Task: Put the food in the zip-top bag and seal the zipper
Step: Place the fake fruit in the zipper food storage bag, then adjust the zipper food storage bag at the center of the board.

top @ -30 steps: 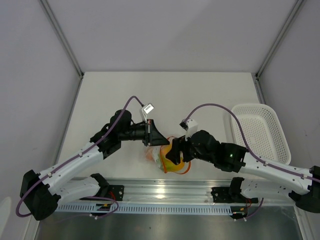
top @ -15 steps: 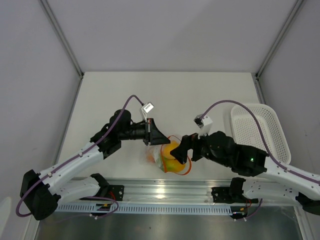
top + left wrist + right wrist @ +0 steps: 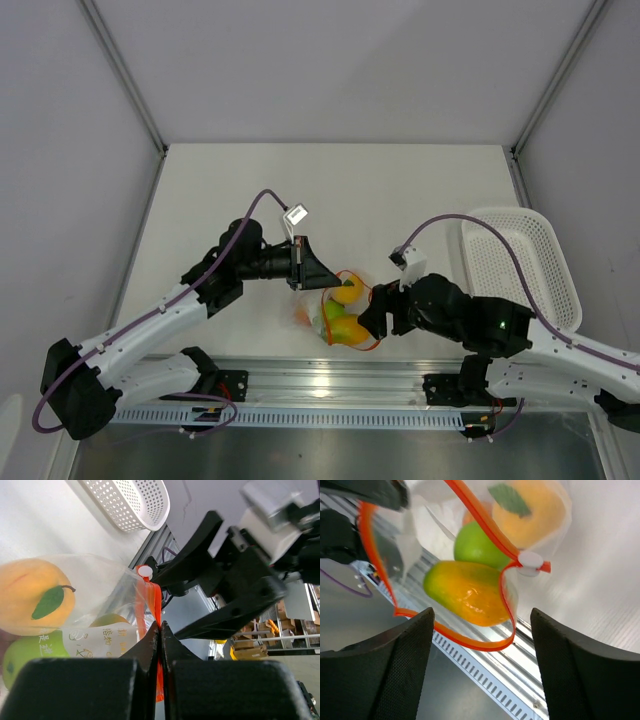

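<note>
The clear zip-top bag (image 3: 318, 318) hangs just above the table's near edge with its mouth open. My left gripper (image 3: 322, 282) is shut on the orange-red zipper (image 3: 158, 605) strip, whose white tab (image 3: 145, 571) sits just past the fingertips. Inside the bag lies the food: a yellow-orange peach with a leaf (image 3: 530, 507), a lime green fruit (image 3: 475, 545) and a yellow-orange mango (image 3: 465, 592). My right gripper (image 3: 371, 318) stands open and empty just right of the bag's mouth, its pads (image 3: 395, 670) apart to the right of the mango. The zipper loop (image 3: 470, 645) gapes toward it.
A white mesh basket (image 3: 520, 265) stands at the right of the table. The metal rail (image 3: 330, 385) along the near edge runs directly under the bag. Grey walls close in the far side and both flanks.
My right gripper has drawn back to the right, away from the bag's mouth. A yellow-orange fruit still lies in the bag. The left gripper has held still.
</note>
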You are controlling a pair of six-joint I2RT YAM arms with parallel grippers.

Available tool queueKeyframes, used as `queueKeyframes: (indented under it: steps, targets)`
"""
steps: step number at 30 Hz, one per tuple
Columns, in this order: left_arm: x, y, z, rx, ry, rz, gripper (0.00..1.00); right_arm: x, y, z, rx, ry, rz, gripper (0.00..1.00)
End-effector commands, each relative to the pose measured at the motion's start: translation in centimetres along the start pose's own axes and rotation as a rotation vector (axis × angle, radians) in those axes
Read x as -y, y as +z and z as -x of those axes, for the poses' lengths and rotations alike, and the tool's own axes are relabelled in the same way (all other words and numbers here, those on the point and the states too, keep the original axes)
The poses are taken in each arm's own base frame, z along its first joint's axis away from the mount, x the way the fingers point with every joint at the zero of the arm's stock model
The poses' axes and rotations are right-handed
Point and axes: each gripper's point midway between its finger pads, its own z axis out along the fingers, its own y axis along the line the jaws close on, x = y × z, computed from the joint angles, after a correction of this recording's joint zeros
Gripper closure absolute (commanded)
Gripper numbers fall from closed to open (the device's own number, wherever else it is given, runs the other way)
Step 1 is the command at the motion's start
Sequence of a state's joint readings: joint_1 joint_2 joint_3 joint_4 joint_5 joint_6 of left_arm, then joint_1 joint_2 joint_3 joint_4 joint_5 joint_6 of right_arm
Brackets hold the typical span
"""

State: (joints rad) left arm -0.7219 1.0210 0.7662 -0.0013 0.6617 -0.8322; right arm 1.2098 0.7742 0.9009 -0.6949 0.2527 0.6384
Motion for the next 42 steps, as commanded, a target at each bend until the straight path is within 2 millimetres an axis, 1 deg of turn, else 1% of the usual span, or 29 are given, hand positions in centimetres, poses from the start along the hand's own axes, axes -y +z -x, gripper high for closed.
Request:
queueKeyframes:
  steps: [1, 5, 7, 8, 9, 10, 11, 12, 14, 16, 17, 18, 19, 20, 21, 22, 23, 24, 26, 27, 30, 32, 33, 34, 35, 37, 38, 40, 42]
  targets:
    - [2.5, -0.3, 1.2, 0.031, 0.042, -0.073, 0.99, 0.3, 0.4, -1.6, -0.038, -0.003, 0.009, 0.23]
    - [2.5, -0.3, 1.2, 0.029, 0.044, -0.069, 0.99, 1.6, 1.2, -2.9, -0.045, 0.005, -0.023, 0.28]
    - [2.4, -0.3, 1.0, 0.022, 0.042, -0.071, 0.99, 1.8, 1.7, -3.4, -0.042, 0.015, -0.029, 0.36]
    - [2.5, -0.3, 1.0, 0.022, 0.045, -0.072, 0.99, 2.3, 2.1, -4.1, -0.053, 0.01, -0.038, 0.4]
    - [2.4, -0.4, 1.0, 0.021, 0.045, -0.069, 0.99, 2.4, 2.4, -4.3, -0.054, 0.014, -0.037, 0.47]
    - [2.3, -0.4, 0.9, 0.019, 0.042, -0.066, 1.0, 2.1, 2.7, -4.3, -0.046, 0.017, -0.022, 0.5]
    - [2.3, -0.4, 0.8, 0.017, 0.042, -0.067, 0.99, 2.2, 3.0, -4.9, -0.064, 0.01, -0.019, 0.55]
    - [2.4, -0.6, 0.8, 0.024, 0.047, -0.065, 0.99, 2.2, 3.1, -4.8, -0.062, 0.011, -0.02, 0.67]
    - [2.2, -0.7, 0.6, 0.023, 0.049, -0.057, 1.0, 2.2, 3.4, -4.6, -0.059, 0.008, -0.025, 0.81]
    - [2.2, -0.9, 0.5, 0.026, 0.061, -0.055, 1.0, 2.1, 3.5, -4.2, -0.05, -0.004, -0.019, 0.87]
    - [2.0, -1.0, 0.3, 0.018, 0.057, -0.046, 0.99, 2.1, 3.5, -3.6, -0.038, 0.001, -0.02, 0.96]
    - [1.7, -1.1, 0.0, 0.006, 0.057, -0.028, 0.99, 2.2, 3.3, -3.4, -0.042, -0.002, -0.024, 1.0]
    - [1.4, -1.2, -0.3, 0.0, 0.06, -0.017, 0.99, 2.1, 3.2, -3.0, -0.039, 0.001, -0.024, 1.0]
    - [1.7, -1.4, 0.0, 0.002, 0.074, -0.013, 0.99, 2.0, 3.0, -2.4, -0.033, 0.016, -0.027, 1.0]
    - [1.5, -1.5, -0.1, -0.005, 0.106, -0.003, 0.99, 0.7, 2.0, -1.1, -0.026, 0.033, 0.014, 1.0]
    - [0.7, -1.7, -0.7, -0.031, 0.094, 0.043, 0.99, -0.2, 1.4, -0.3, -0.015, 0.049, 0.043, 1.0]
    - [2.2, -2.0, 0.2, -0.02, 0.134, 0.039, 0.99, -1.4, 0.6, 0.7, -0.004, 0.089, 0.083, 1.0]
    - [2.1, -2.2, 0.1, -0.034, 0.182, 0.06, 0.99, -3.3, -1.1, 2.5, 0.031, 0.118, 0.159, 1.0]
    - [3.3, -3.0, -0.1, -0.058, 0.209, 0.087, 0.99, -5.2, -2.7, 4.1, 0.056, 0.196, 0.227, 1.0]
    - [4.4, -3.3, 0.2, -0.05, 0.231, 0.068, 0.99, -6.4, -3.7, 5.1, 0.076, 0.211, 0.275, 1.0]
    - [6.1, -3.9, 0.2, -0.026, 0.23, 0.014, 0.99, -7.5, -4.2, 5.2, 0.057, 0.255, 0.315, 1.0]
    - [4.9, -3.7, -0.1, -0.011, 0.224, 0.046, 0.99, -6.8, -2.8, 4.1, 0.034, 0.264, 0.268, 1.0]
    - [3.8, -3.6, -0.4, -0.014, 0.214, 0.074, 1.0, -6.3, -2.1, 3.5, 0.025, 0.28, 0.242, 1.0]
    - [2.7, -3.4, -0.9, -0.027, 0.201, 0.103, 1.0, -5.2, -0.8, 2.0, -0.003, 0.286, 0.2, 1.0]
    - [1.7, -3.2, -1.3, -0.04, 0.198, 0.126, 0.99, -5.1, 0.0, 1.6, -0.008, 0.297, 0.195, 1.0]
    - [0.8, -2.7, -2.0, -0.071, 0.183, 0.135, 0.99, -4.7, 1.0, 0.3, -0.032, 0.331, 0.181, 1.0]
    - [0.5, -2.6, -2.2, -0.079, 0.182, 0.133, 0.99, -4.3, 1.6, -0.6, -0.048, 0.341, 0.171, 1.0]
    - [0.8, -2.5, -2.1, -0.077, 0.195, 0.113, 0.99, -4.5, 1.8, -1.2, -0.058, 0.361, 0.179, 1.0]
    - [1.2, -2.5, -1.9, -0.074, 0.213, 0.101, 0.99, -4.6, 1.7, -1.0, -0.041, 0.369, 0.176, 1.0]
